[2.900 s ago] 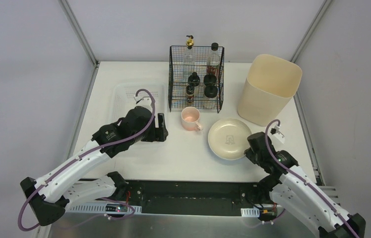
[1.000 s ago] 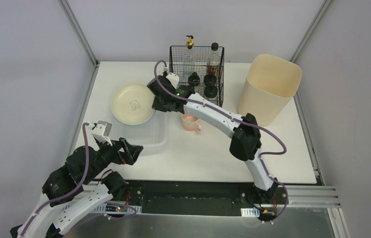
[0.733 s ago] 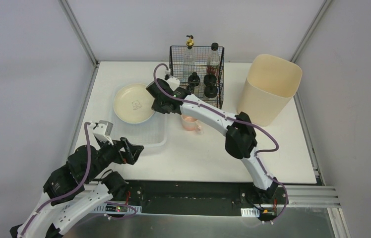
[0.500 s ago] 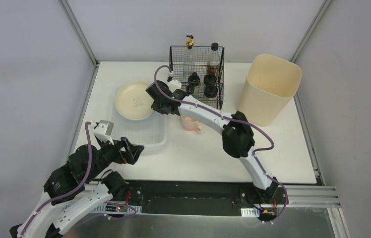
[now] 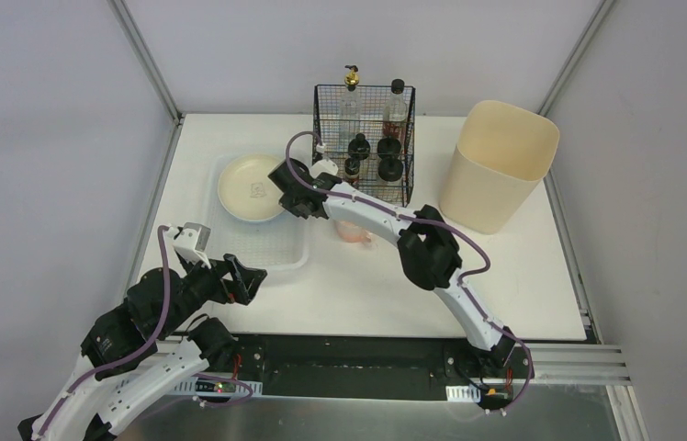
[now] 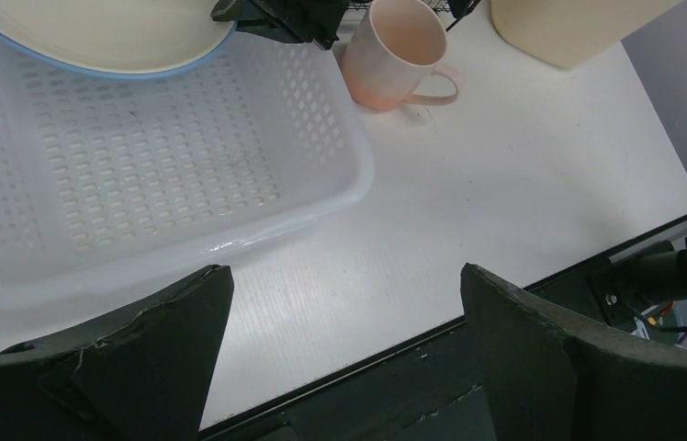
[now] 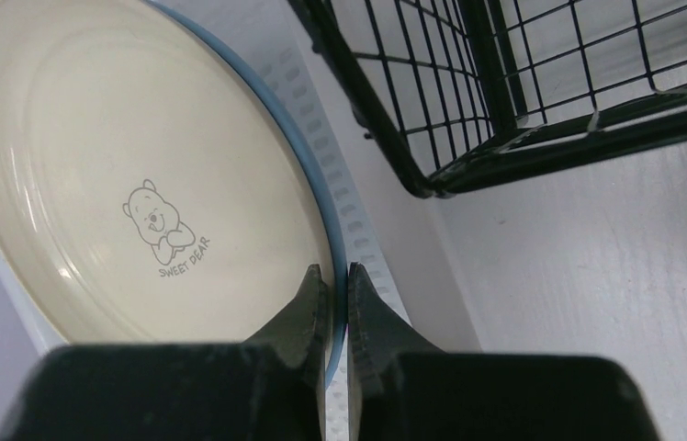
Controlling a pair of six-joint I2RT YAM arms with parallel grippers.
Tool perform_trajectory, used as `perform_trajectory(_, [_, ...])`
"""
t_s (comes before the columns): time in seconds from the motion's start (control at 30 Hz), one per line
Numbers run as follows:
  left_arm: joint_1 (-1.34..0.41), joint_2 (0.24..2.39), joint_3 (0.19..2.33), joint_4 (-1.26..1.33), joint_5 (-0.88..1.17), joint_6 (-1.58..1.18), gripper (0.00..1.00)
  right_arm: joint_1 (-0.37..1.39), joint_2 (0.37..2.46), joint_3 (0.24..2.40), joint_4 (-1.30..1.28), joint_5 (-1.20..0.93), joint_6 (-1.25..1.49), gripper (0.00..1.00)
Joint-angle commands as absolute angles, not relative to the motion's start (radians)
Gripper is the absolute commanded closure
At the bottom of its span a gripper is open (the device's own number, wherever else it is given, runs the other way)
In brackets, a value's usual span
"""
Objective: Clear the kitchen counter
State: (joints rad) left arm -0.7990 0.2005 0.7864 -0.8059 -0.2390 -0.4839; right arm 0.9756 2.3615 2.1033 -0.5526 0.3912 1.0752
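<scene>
My right gripper [image 5: 283,188] is shut on the rim of a cream plate [image 5: 250,186] with a blue edge and a bear print [image 7: 138,184], holding it over the far part of the translucent white tray [image 5: 257,246]. A pink mug [image 5: 354,230] stands on the white kitchen counter [image 5: 395,294] just right of the tray, partly under the right arm. It shows in the left wrist view [image 6: 395,50]. My left gripper [image 5: 246,279] is open and empty near the counter's front edge, by the tray's near right corner [image 6: 349,184].
A black wire rack [image 5: 365,138] with several bottles stands at the back centre. A tall cream bin [image 5: 498,163] stands at the back right. The rack's lower corner [image 7: 432,175] is close to the right fingers.
The right arm has carried the plate from the counter's right side over to the tray and lowered it slightly. The left arm has pulled back to the front left and holds still.
</scene>
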Motion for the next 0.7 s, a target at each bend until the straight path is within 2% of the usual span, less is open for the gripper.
perform_trajectory(0.0, [-0.804, 0.198, 0.782, -0.776, -0.238, -0.491, 0.01, 0.971, 2.393, 2.127, -0.494, 0.433, 1.165, 1.00])
perform_trajectory(0.33, [-0.804, 0.204, 0.781, -0.775, -0.238, -0.491, 0.01, 0.968, 2.470, 2.215, -0.542, 0.459, 1.209, 0.99])
perform_trajectory(0.43, [-0.803, 0.204, 0.782, -0.775, -0.240, -0.491, 0.01, 0.969, 2.480, 2.240, -0.562, 0.464, 1.204, 0.91])
perform_trajectory(0.47, [-0.804, 0.205, 0.782, -0.775, -0.241, -0.491, 0.01, 0.969, 2.478, 2.240, -0.564, 0.467, 1.203, 0.84])
perform_trajectory(0.67, [-0.802, 0.209, 0.782, -0.775, -0.241, -0.491, 0.01, 0.973, 2.461, 2.221, -0.565, 0.486, 1.194, 0.76])
